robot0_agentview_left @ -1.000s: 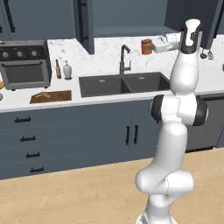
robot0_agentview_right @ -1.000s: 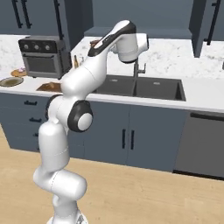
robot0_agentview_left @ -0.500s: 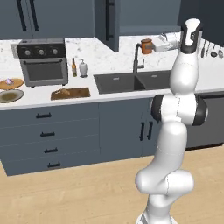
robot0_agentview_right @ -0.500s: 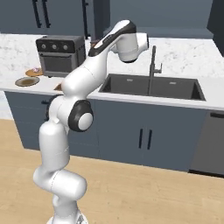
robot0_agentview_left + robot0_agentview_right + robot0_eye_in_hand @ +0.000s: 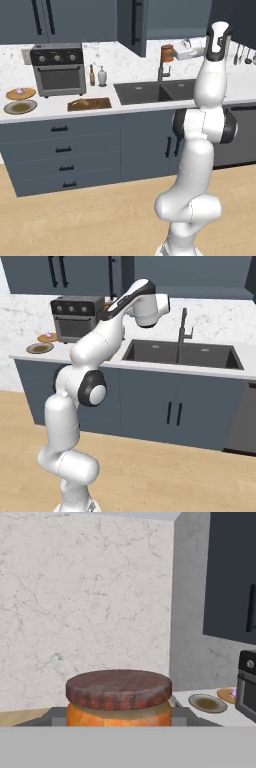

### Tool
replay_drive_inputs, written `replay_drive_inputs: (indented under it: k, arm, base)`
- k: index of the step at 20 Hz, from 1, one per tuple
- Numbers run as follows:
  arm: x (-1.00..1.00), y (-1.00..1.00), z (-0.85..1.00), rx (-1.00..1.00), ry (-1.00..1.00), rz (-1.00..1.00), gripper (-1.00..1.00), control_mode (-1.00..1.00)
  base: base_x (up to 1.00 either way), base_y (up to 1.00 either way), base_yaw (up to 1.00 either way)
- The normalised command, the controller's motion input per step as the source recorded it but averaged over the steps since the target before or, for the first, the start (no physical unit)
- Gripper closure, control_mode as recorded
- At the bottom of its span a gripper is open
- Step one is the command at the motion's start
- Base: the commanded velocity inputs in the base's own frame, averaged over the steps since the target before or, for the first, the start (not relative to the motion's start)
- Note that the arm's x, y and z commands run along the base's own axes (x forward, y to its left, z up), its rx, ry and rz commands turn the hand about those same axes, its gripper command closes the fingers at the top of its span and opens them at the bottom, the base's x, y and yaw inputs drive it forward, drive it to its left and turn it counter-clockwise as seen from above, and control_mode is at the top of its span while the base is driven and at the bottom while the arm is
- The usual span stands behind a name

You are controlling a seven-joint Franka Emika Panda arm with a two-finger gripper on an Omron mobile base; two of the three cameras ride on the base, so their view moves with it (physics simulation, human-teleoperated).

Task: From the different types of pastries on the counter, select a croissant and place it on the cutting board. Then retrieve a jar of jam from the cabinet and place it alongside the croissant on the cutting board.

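My gripper is raised in front of the sink's faucet and is shut on the jar of jam. The jar has an orange body and a dark red-brown lid, seen close up in the hand view. The wooden cutting board lies on the counter to the left, in front of the two bottles. A small tan croissant lies on its left part. In the right base view my arm covers the board.
A toaster oven stands left of the board, with two plates beside it. Behind the board stand two bottles. The sink and its faucet are below the gripper. A cabinet door hangs open above.
The whole scene has slid right in the left base view, so the base has driven left along the counter. The jar stays in the shut gripper, held the same way.
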Motion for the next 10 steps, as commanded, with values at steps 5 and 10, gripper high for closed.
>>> replay_drive_inputs:
  k: [5,10]
  arm:
    - [0.00,0.00,0.00,0.00,0.00,0.00,1.00,1.00]
    - [0.00,0.00,0.00,0.00,0.00,0.00,1.00,1.00]
  base:
    - [-0.43,0.36,0.00]
    - [-0.35,0.42,0.00]
